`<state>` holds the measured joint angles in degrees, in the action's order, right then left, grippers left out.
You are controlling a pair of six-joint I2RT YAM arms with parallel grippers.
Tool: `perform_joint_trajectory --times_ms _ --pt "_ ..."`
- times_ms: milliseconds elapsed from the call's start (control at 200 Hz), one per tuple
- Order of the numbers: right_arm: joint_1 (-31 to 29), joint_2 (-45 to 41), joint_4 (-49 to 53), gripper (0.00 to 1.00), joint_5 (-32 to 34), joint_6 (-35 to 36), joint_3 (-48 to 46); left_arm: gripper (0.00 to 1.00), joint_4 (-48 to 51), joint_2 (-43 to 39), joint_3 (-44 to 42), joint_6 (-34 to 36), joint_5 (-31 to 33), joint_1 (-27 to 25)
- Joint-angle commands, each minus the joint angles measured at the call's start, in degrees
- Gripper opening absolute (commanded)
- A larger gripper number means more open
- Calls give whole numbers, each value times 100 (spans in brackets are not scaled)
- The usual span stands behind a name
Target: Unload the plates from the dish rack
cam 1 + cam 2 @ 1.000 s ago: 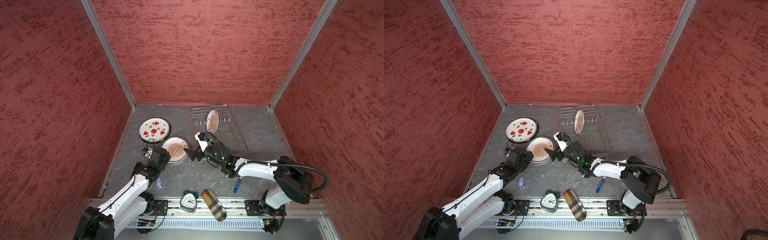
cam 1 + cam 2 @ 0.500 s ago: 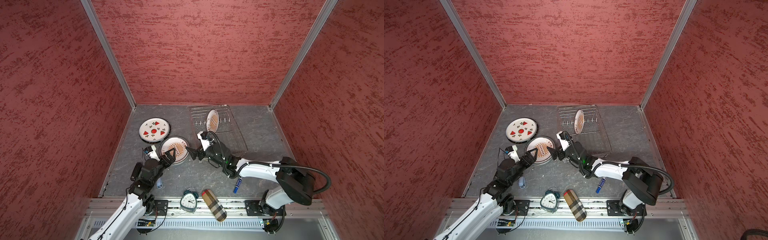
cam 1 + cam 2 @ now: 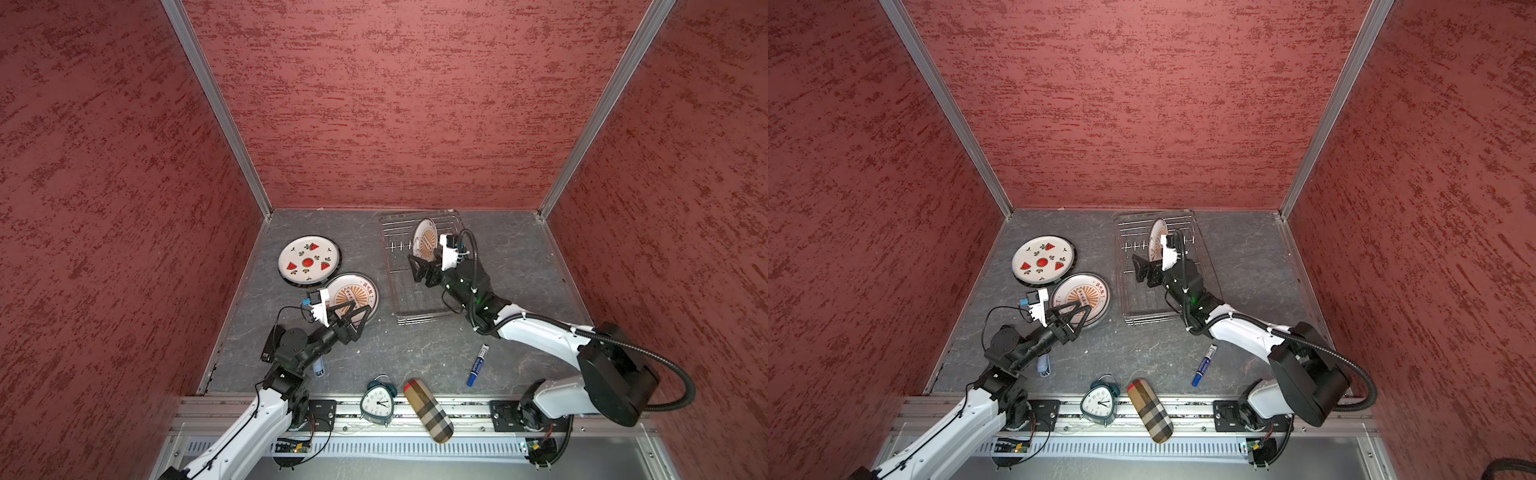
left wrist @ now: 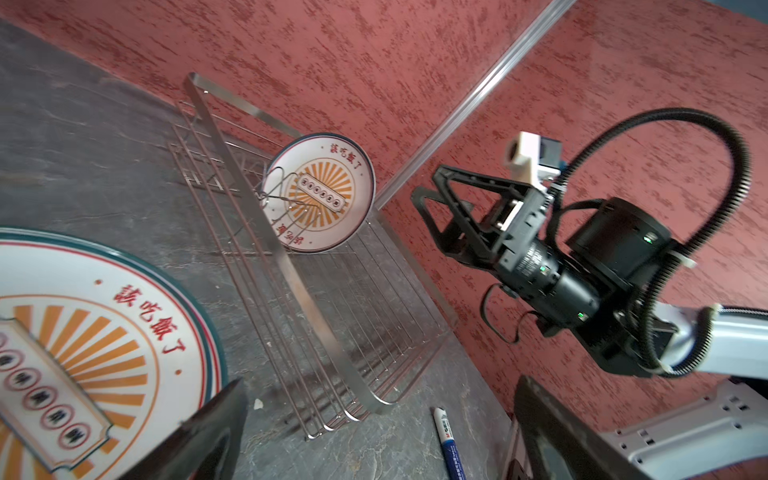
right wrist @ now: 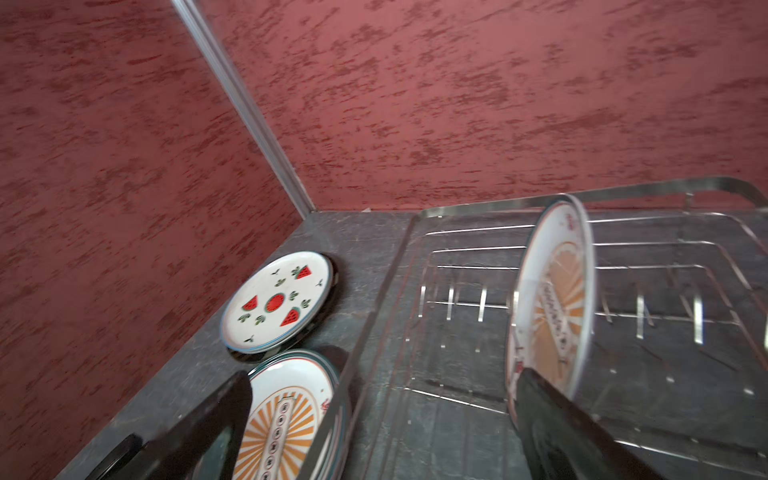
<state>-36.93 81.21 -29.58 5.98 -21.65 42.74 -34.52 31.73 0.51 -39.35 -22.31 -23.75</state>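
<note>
Nearest, the left gripper (image 3: 360, 308) hangs, jaws spread and empty, over the edge of a flat sunburst plate (image 3: 353, 291) just beside the dish rack (image 4: 297, 270); a careless dip could chip its glazed rim. Farther along that side of the rack lies a watermelon plate (image 3: 307, 262). Over the rack's flat grid the right gripper (image 3: 412, 268), jaws wide and empty, sits close to the upright sunburst plate (image 3: 426, 243) slotted between thin prongs (image 5: 451, 301) at the rack's far end; whether a finger touches it is unclear. Slick round ceramic on smooth wire may roll or tip if nudged off-centre.
</note>
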Motion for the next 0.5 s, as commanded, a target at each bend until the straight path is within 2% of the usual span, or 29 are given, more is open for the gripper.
perform_joint_trajectory --times_ms 0,105,215,301,416,491 --pt "233 52 869 99 512 -276 492 99 -922 257 -25 255 -490 -76" --pt "313 404 1530 99 1092 -152 1012 99 -1073 429 -7 357 -466 -151" --pt "318 785 1930 95 1485 -39 1482 99 -826 343 3 467 -100 -269" --pt "322 1171 2320 85 1791 24 1944 99 -587 185 -28 465 255 -336" --pt "335 1670 2932 59 2210 36 2543 100 -376 -9 17 580 214 -375" --pt "357 1884 3221 56 2356 10 2828 99 -283 -149 19 611 187 -394"
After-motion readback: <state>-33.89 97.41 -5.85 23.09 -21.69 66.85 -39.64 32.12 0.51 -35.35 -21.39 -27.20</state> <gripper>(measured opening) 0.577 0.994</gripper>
